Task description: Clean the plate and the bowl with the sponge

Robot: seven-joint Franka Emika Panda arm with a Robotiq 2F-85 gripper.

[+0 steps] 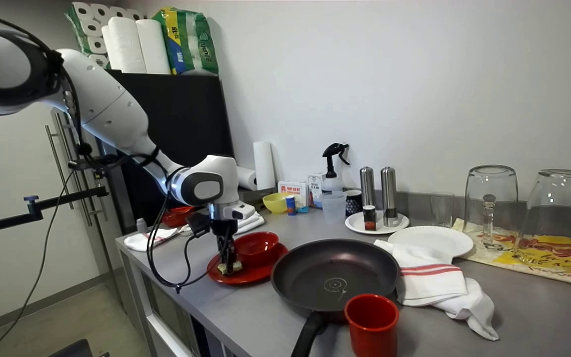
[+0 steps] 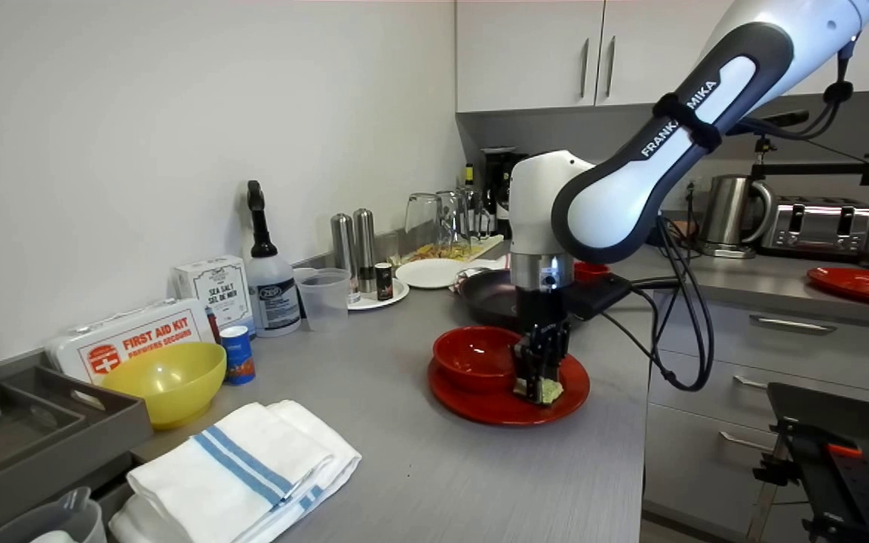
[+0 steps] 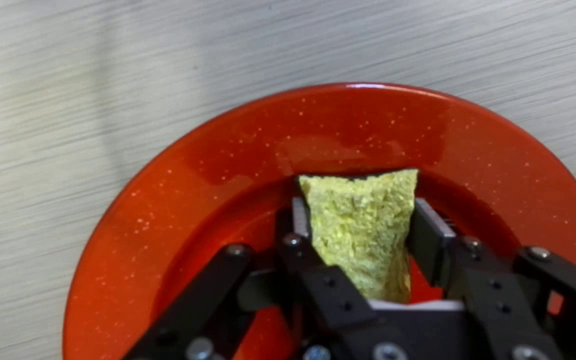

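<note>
The red plate (image 1: pixel 246 277) lies on the grey counter and shows in both exterior views (image 2: pixel 472 408). The red bowl (image 1: pixel 257 245) stands on the plate in both exterior views (image 2: pixel 472 360); it does not show in the wrist view. My gripper (image 2: pixel 538 385) points down over the plate beside the bowl. Its fingers are shut on the yellow-green sponge (image 3: pixel 360 225), which is pinched between the pads in the wrist view. The sponge (image 2: pixel 551 391) is low over the plate's flat part; it appears to touch the plate (image 3: pixel 168 250). The gripper hides part of the bowl's side.
A black frying pan (image 1: pixel 335 272) and a red mug (image 1: pixel 372 322) stand near the plate. White towels (image 2: pixel 253 460), a yellow bowl (image 2: pixel 170 377) and a blue-labelled can (image 2: pixel 237 354) are farther along. The counter's front edge (image 2: pixel 646 452) runs close to the plate.
</note>
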